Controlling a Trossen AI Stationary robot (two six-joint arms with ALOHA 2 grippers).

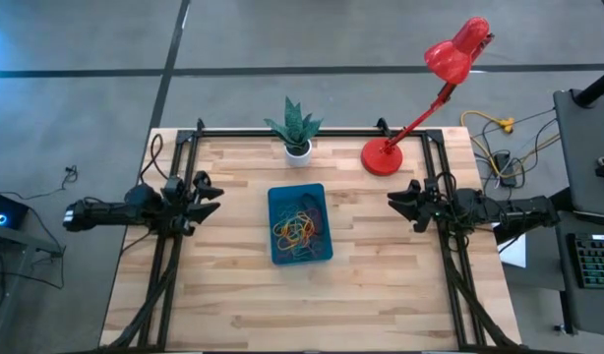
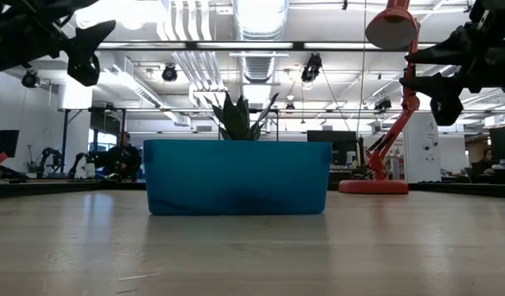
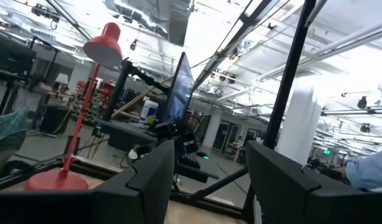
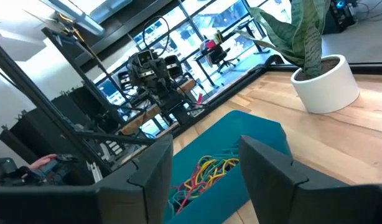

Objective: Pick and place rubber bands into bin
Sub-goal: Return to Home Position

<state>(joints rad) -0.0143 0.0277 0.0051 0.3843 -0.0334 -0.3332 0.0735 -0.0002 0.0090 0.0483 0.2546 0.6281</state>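
Observation:
The teal-blue bin [image 1: 300, 224] sits at the table's middle, and a tangle of red, yellow and dark rubber bands [image 1: 300, 228] lies inside it. In the right wrist view the bin [image 4: 253, 134] and the rubber bands [image 4: 203, 173] show past the fingers. The low view shows only the bin's wall [image 2: 237, 178]. My left gripper [image 1: 211, 195] hovers open at the table's left side, raised above the wood, pointing toward the bin. My right gripper [image 1: 399, 202] hovers open at the right side, raised too, facing the bin. Neither holds anything.
A white pot with a green plant [image 1: 296, 131] stands just beyond the bin near the far edge. A red desk lamp [image 1: 383, 155] has its base on the far right of the table. Black frame rails [image 1: 312, 131] run along the table's edges. Bare wood [image 1: 312, 305] lies toward the near edge.

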